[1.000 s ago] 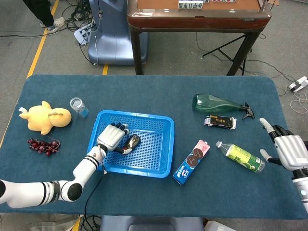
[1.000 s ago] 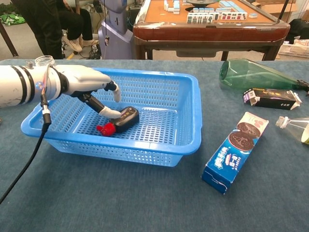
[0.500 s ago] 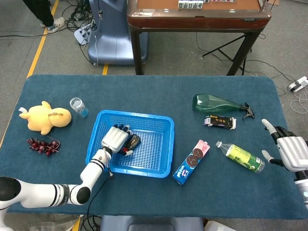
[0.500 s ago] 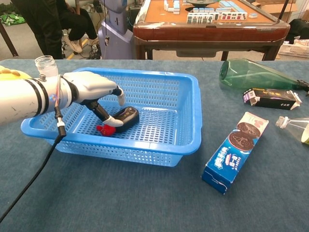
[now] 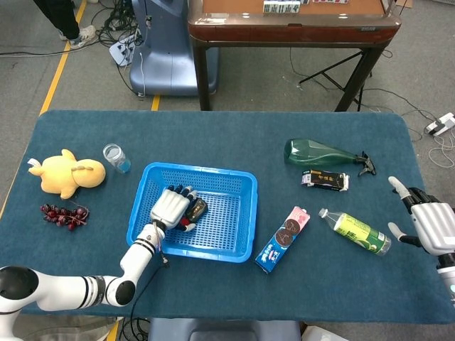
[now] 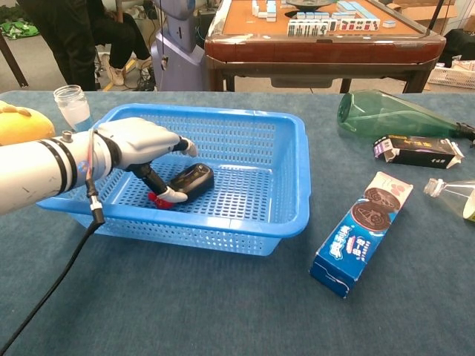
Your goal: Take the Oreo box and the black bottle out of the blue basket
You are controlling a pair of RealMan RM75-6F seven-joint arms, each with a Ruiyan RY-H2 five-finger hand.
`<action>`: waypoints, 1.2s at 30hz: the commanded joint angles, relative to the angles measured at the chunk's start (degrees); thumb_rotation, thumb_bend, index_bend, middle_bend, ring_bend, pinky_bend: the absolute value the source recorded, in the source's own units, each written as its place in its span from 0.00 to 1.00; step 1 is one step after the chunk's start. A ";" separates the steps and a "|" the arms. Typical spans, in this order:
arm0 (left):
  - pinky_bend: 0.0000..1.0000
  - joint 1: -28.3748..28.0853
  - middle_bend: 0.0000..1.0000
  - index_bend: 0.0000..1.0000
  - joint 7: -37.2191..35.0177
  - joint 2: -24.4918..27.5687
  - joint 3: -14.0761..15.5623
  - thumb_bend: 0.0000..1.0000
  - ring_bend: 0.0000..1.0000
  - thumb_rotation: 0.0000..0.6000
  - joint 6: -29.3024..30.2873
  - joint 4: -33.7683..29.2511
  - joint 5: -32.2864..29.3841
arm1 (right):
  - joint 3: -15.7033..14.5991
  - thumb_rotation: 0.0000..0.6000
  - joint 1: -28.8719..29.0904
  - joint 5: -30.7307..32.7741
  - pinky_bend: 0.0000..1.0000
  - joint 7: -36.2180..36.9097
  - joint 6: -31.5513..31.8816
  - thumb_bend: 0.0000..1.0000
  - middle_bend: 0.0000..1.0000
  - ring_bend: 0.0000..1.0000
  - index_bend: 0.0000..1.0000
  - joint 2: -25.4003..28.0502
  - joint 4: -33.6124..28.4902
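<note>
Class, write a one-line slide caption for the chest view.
Left hand reaches the black bottle in the blue basket; Oreo box already out.

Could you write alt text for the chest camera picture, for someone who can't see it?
A white robot left hand reaches into a blue basket, fingers touching a black bottle lying inside. An Oreo box lies on the blue table beside the basket.

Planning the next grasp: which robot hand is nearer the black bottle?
Left robot hand touches the black bottle in the blue basket; right robot hand is far off.
</note>
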 commanded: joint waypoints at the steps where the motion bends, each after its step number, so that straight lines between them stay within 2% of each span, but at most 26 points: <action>1: 0.21 0.53 0.15 0.14 -0.38 -0.66 0.15 0.23 0.15 0.53 0.04 1.02 1.08 | 0.00 1.00 -0.09 0.02 0.36 0.06 -0.01 0.28 0.25 0.20 0.07 0.04 -0.01; 13: 0.21 2.00 0.15 0.15 0.25 -1.44 -0.19 0.23 0.15 0.61 -0.48 5.23 1.91 | 0.24 1.00 -0.25 0.00 0.36 0.08 -0.14 0.28 0.25 0.20 0.07 0.07 -0.20; 19: 0.21 2.51 0.15 0.16 0.44 -0.81 -1.34 0.23 0.15 0.82 -1.11 7.48 0.53 | 0.34 1.00 -0.26 0.11 0.36 -0.12 -0.34 0.28 0.25 0.21 0.07 0.12 -0.40; 21: 0.21 2.61 0.15 0.18 0.58 -0.38 -1.75 0.23 0.15 0.84 -1.69 7.85 -0.34 | 0.40 1.00 -0.26 0.12 0.36 -0.07 -0.36 0.28 0.25 0.21 0.07 0.12 -0.46; 23: 0.21 2.60 0.15 0.20 0.53 0.49 -2.40 0.23 0.15 0.82 -2.96 7.01 -2.15 | 0.44 1.00 -0.24 0.12 0.36 -0.02 -0.43 0.28 0.25 0.21 0.07 0.15 -0.45; 25: 0.21 2.42 0.15 0.25 0.70 1.33 -2.93 0.23 0.15 0.70 -4.14 5.78 -4.11 | 0.43 1.00 -0.24 0.11 0.36 0.14 -0.55 0.28 0.25 0.21 0.07 0.18 -0.41; 28: 0.21 1.62 0.15 0.27 2.01 2.47 -3.41 0.23 0.15 0.58 -5.50 3.72 -7.73 | 0.47 1.00 -0.24 0.13 0.36 0.62 -0.68 0.28 0.25 0.21 0.07 0.21 -0.32; 33: 0.21 0.26 0.15 0.32 4.43 3.20 -3.40 0.23 0.15 0.49 -4.93 1.11 -11.30 | 0.48 1.00 -0.33 0.06 0.36 1.31 -0.74 0.28 0.25 0.21 0.07 0.37 -0.17; 36: 0.21 -0.10 0.15 0.35 4.66 3.84 -3.40 0.23 0.15 0.49 -4.51 -0.47 -12.02 | 0.51 1.00 -0.36 0.08 0.36 1.66 -0.79 0.28 0.25 0.21 0.07 0.38 -0.14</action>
